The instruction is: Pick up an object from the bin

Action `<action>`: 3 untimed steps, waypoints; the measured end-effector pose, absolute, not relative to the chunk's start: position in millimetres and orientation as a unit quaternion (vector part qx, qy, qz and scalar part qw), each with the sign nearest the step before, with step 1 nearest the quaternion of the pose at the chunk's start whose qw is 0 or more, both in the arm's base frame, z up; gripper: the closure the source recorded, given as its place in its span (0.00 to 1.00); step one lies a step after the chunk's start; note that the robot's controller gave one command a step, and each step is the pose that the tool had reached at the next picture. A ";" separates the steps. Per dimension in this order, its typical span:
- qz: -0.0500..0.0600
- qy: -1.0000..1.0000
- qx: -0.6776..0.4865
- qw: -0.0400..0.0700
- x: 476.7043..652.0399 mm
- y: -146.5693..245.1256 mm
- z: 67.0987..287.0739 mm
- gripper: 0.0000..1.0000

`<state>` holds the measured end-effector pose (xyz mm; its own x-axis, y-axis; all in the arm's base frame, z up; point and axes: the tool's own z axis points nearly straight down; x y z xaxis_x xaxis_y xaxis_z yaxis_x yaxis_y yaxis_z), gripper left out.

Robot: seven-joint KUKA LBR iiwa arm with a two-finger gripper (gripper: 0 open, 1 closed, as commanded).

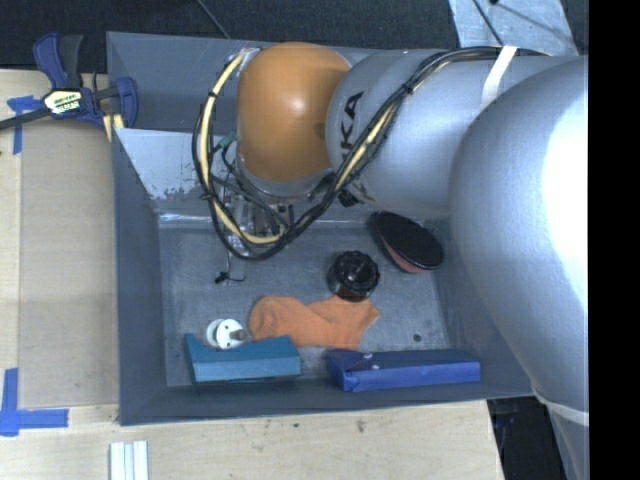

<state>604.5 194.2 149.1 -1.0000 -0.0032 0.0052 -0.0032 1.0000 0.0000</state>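
Note:
My gripper hangs under the arm's wrist over the bin's back left floor, mostly covered from above. Below it lies a crumpled orange cloth in the middle front. A small white round thing rests at the cloth's left end, touching a light blue block along the front wall. A black ribbed cap sits to the right of the gripper, just above the cloth. No thing shows in the gripper.
A black disc with a red rim leans near the right wall, partly under the arm. A long dark blue bar lies along the front right wall. The arm covers the bin's back right.

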 end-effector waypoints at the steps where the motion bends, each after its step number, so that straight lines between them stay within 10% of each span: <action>1: -0.001 -1.000 0.000 -0.001 606.0 193.4 154.3 0.00; 3: 0.000 -0.999 0.039 -0.001 537.2 157.2 140.9 0.00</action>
<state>537.2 157.2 140.9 -0.9969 -0.0781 -0.0012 -0.0781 0.9969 -0.0002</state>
